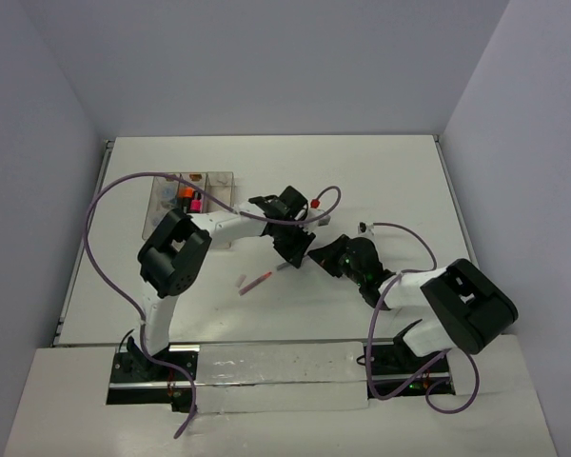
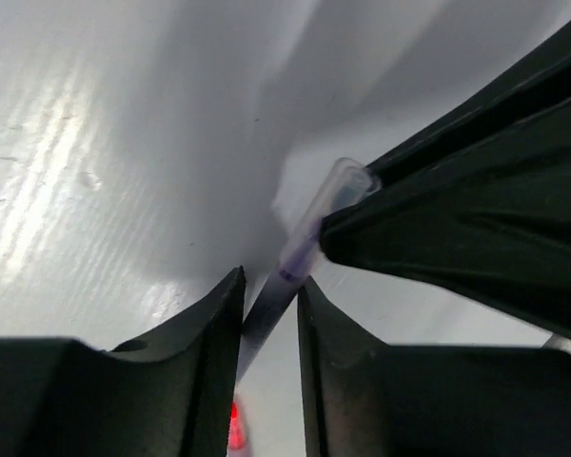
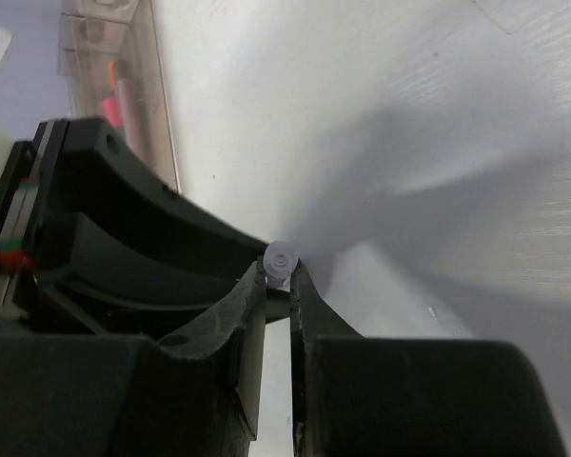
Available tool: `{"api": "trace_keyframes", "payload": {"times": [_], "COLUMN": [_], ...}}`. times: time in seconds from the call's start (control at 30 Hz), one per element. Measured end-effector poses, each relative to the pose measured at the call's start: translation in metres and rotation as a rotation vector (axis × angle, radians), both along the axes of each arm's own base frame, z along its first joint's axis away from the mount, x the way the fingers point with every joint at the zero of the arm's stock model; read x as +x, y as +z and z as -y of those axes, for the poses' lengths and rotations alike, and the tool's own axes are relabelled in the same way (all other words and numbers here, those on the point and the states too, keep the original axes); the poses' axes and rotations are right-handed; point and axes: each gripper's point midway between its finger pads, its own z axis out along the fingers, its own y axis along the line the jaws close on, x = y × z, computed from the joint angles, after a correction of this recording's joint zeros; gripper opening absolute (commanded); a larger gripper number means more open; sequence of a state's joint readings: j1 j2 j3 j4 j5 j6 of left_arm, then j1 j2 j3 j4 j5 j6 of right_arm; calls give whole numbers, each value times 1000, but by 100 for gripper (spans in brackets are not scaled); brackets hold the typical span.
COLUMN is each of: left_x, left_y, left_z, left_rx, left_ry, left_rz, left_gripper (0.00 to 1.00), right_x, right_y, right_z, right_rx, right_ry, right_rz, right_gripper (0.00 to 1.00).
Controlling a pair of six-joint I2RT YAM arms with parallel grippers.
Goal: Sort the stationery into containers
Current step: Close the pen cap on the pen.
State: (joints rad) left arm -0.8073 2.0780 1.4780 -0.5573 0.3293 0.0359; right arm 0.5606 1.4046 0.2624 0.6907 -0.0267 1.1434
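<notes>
Both are on one grey pen [image 2: 295, 255] in the middle of the bench [image 1: 381, 181]: the left pincer [image 2: 269, 286] is nipped narrow round its barrel, and the right pincer [image 3: 278, 278] is clamped on its clear cap. The clear tray [image 1: 219, 181] sits out at ten o'clock, and a pink pen [image 1: 257, 282] lies loose at eight o'clock from the pincers.

You have a white table [image 1: 381, 171] with a smooth, slightly shiny top. At the far left the clear plastic tray [image 1: 217, 181] stands flat on it. Nearer to you, about the middle, a thin pink pen [image 1: 259, 281] lies at a slant, and a small pale pink bar [image 1: 239, 282] lies just beside its left end. Whether anything small lies loose towards the right, it isn't clear enough to tell
</notes>
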Motion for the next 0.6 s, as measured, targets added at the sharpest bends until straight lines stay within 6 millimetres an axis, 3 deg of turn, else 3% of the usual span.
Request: {"api": "trace_keyframes", "payload": {"times": [0.03, 0.1, 0.47, 0.6], "left_x": [-1, -8, -12, -12], "left_y": [0, -2, 0, 6], "left_z": [2, 6, 8, 8], "left_rx": [3, 7, 1, -18], "left_ry": [-9, -37, -60, -75], "left_rz": [9, 11, 14, 20], "left_gripper": [5, 0, 0, 0], "right_x": [0, 3, 2, 2], "right_y": [-1, -2, -1, 8], "right_z": [0, 2, 2, 1], "right_rx": [-1, -8, -29, -105], "right_ry": [-3, -16, 1, 65], "right_rz": [-3, -2, 8, 55], "right_gripper": [0, 0, 0, 0]}}
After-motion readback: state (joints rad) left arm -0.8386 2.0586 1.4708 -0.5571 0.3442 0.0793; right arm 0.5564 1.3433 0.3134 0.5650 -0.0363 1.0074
